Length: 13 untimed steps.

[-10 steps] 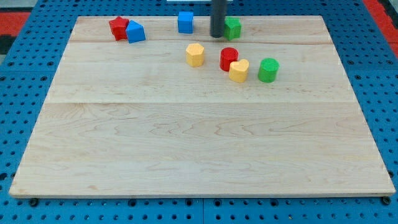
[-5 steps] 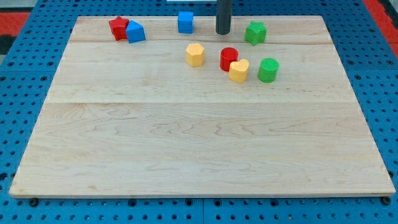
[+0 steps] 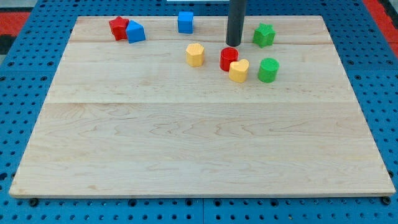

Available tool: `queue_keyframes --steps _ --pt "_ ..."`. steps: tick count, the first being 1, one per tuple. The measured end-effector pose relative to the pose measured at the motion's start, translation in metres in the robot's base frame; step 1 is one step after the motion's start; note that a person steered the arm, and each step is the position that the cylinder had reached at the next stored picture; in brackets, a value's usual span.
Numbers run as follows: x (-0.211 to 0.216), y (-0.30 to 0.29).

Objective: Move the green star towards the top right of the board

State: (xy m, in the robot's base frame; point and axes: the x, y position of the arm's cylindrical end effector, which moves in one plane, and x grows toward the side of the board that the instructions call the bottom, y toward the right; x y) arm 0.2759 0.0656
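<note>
**Blocks on the wooden board**

My tip point(image 3: 233, 44) sits just above the red round block point(image 3: 228, 58). The green star block point(image 3: 263, 35) is near it, to the view's right. A yellow heart block point(image 3: 239, 71) touches the red one.

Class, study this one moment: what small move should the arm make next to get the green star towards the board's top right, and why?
Probably slide my tip rightward, angled slightly towards the view's top, into the green star. The tip sits apart from the star on its left, just above the red cylinder, and the board's top-right corner lies further to the star's right.
</note>
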Motion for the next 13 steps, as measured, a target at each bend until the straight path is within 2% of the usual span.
queue_keyframes --steps 3,5,7,9,10,11,13 --pt "0.002 0.002" --pt "0.001 0.053" --pt "-0.004 0.074" --pt "-0.008 0.134" --pt "-0.008 0.132" --pt "-0.004 0.092" --pt "-0.006 -0.046"
